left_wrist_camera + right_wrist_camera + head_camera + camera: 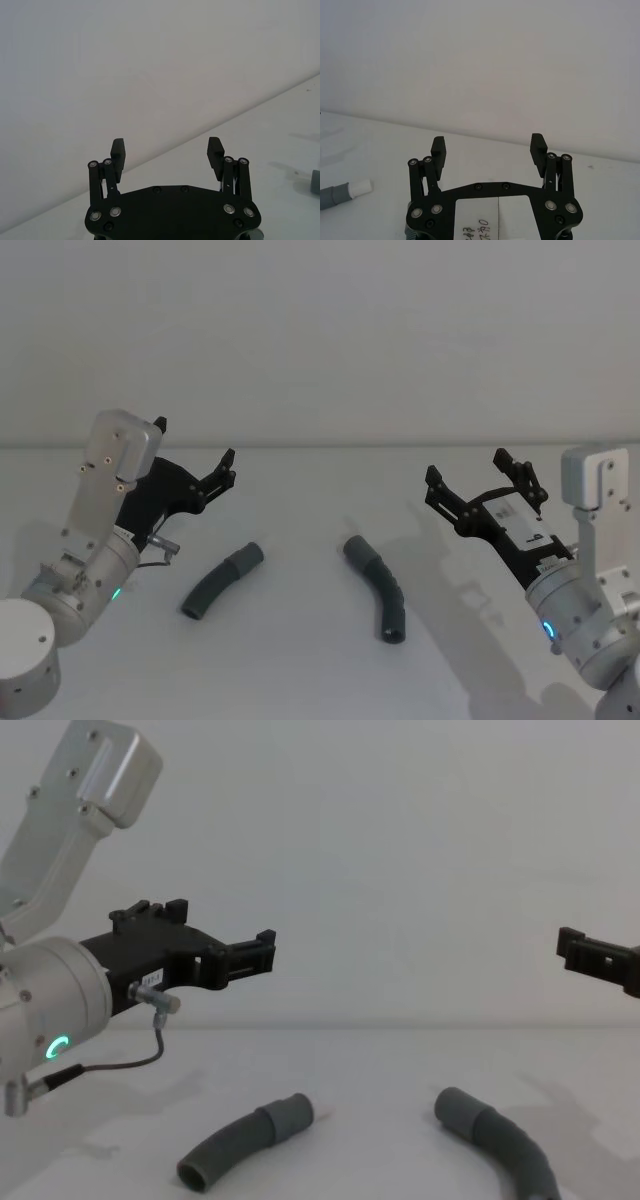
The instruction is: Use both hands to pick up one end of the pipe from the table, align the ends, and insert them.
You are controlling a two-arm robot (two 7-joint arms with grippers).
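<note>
Two short, curved, dark grey ribbed hoses lie on the white counter (300, 670), well apart from each other, with nothing touching them. The left hose (222, 580) lies in front of the left arm, its lighter cuff toward the middle of the counter and its open end nearer the robot. The right hose (378, 585) bends from a cuff at its far end to a dark open end nearer the robot. The right wrist view shows one grey cuff (335, 196) with a narrower white tip lying on the counter; I cannot tell which hose it belongs to.

Two grippers hang above the counter, each to the outer side of its hose. The left gripper (195, 442) is raised at the left, its jaws wide apart with nothing between them. The right gripper (467, 466) is raised at the right, its jaws likewise apart and holding nothing. Each wrist carries one lit ring, two in all: the left ring (117, 592) and the right ring (548, 630). One white label (497, 217) on the right gripper's body bears handwritten marks, cut off at the edge and not readable.
</note>
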